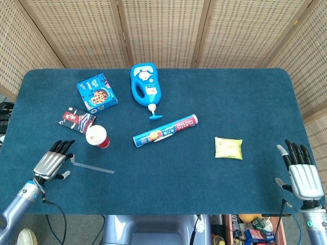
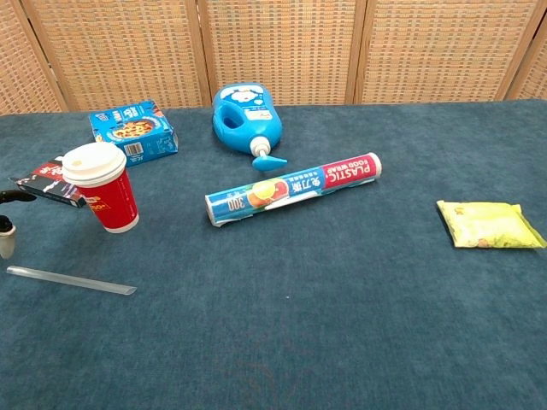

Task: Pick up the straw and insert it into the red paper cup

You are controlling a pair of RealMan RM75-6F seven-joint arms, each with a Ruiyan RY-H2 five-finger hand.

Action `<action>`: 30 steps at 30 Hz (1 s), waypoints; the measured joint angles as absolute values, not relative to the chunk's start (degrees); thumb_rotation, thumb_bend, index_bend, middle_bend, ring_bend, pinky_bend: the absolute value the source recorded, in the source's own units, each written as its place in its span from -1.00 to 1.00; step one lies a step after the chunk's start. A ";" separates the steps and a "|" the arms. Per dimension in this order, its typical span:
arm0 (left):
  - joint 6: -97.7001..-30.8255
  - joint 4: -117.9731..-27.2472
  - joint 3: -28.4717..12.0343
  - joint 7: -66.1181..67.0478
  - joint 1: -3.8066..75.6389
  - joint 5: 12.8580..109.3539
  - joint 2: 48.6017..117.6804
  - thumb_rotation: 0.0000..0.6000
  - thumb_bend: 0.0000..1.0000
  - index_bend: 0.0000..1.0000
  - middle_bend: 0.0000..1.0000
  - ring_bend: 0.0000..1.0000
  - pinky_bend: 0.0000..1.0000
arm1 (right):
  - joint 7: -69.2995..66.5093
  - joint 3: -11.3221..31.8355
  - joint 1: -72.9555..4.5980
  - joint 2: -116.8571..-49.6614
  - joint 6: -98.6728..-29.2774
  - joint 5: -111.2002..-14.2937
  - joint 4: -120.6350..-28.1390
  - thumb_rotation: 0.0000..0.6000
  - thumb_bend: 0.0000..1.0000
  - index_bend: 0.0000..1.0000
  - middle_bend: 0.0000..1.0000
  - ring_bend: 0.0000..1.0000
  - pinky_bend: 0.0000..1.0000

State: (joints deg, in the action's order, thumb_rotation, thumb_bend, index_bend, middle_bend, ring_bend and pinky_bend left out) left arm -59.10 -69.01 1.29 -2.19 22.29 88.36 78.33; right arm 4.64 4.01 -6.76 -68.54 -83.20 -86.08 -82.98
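Observation:
A clear straw (image 1: 93, 168) (image 2: 72, 281) lies flat on the blue table near the front left. The red paper cup (image 1: 97, 137) (image 2: 102, 187) with a white lid stands upright just behind it. My left hand (image 1: 52, 162) hovers open beside the straw's left end, fingers spread and pointing away from me; only its fingertips (image 2: 7, 198) show at the chest view's left edge. My right hand (image 1: 302, 174) is open at the table's front right corner, far from both objects and holding nothing.
A black-red packet (image 1: 75, 119) and a blue snack box (image 1: 96, 93) lie behind the cup. A blue pump bottle (image 1: 144, 87) and a plastic wrap roll (image 1: 165, 130) are mid-table. A yellow packet (image 1: 228, 148) sits at right.

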 measured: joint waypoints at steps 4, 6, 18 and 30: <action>-57.94 -67.69 1.21 -2.23 23.24 87.56 79.55 1.00 -0.39 -0.09 -1.00 -1.00 -1.00 | 4.51 4.02 -6.85 -68.54 -82.84 -85.80 -82.82 1.00 -1.00 -1.00 -1.00 -1.00 -1.00; -57.69 -67.48 1.13 -2.20 23.51 87.28 79.77 1.00 -0.37 -0.09 -1.00 -1.00 -1.00 | 4.42 4.02 -6.89 -68.54 -82.70 -85.69 -82.75 1.00 -1.00 -1.00 -1.00 -1.00 -1.00; -55.95 -67.05 1.08 -1.71 24.88 85.61 80.94 1.00 -0.30 -0.08 -1.00 -1.00 -1.00 | 4.37 3.88 -7.05 -68.59 -82.18 -85.48 -82.64 1.00 -1.00 -1.00 -1.00 -1.00 -1.00; -56.57 -64.65 1.53 -2.51 24.87 85.26 82.84 1.00 -0.30 -0.06 -1.00 -1.00 -1.00 | 3.99 3.74 -7.17 -68.42 -81.79 -85.37 -82.57 1.00 -1.00 -1.00 -1.00 -1.00 -1.00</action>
